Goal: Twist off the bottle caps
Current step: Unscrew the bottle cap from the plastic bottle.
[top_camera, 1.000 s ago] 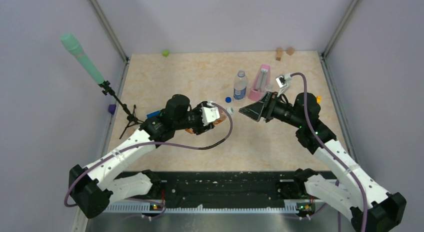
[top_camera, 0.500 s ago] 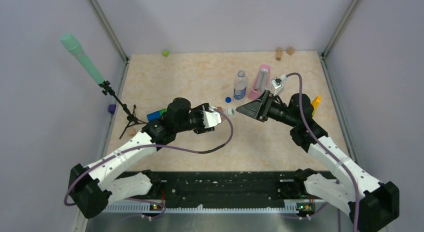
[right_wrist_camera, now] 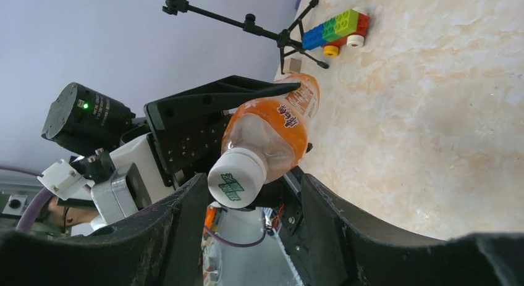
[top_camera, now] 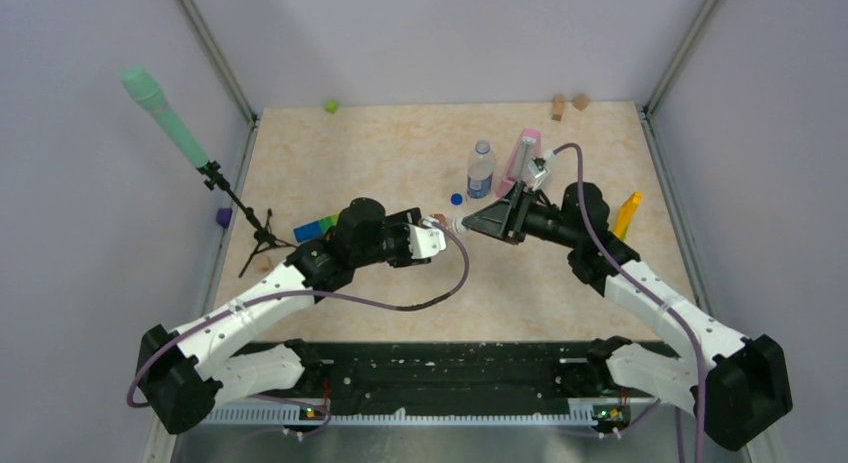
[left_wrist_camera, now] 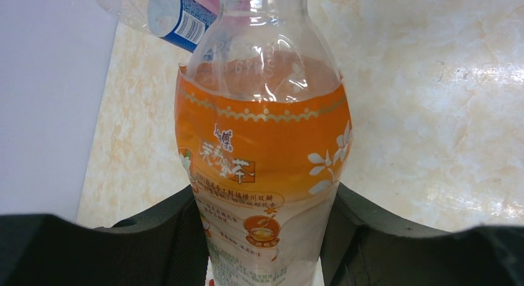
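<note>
My left gripper [left_wrist_camera: 266, 236] is shut on the lower body of the orange-tinted bottle [left_wrist_camera: 262, 144] and holds it on its side above the table. The bottle's white cap [right_wrist_camera: 236, 178], printed in green, points at my right gripper [right_wrist_camera: 250, 199]. The right jaws stand open on either side of that cap, the left finger [right_wrist_camera: 173, 230] almost touching it and the right finger [right_wrist_camera: 346, 230] a gap away. From above, the cap [top_camera: 459, 224] sits at the tip of the right gripper [top_camera: 475, 223]. A dark blue cap [top_camera: 456, 198] lies loose on the table beside the upright blue-label bottle [top_camera: 481, 170].
A pink metronome [top_camera: 522, 163] stands just behind the right gripper, and a yellow object [top_camera: 627, 215] lies to its right. Toy bricks [top_camera: 315, 227] and a tripod [top_camera: 255, 233] holding a green microphone [top_camera: 165, 118] are at the left. A green cube [top_camera: 330, 106] and wooden blocks [top_camera: 568, 104] lie at the back.
The right arm has moved left up to the bottle's cap, and its jaws have narrowed around it. The left arm has held the bottle almost in place.
</note>
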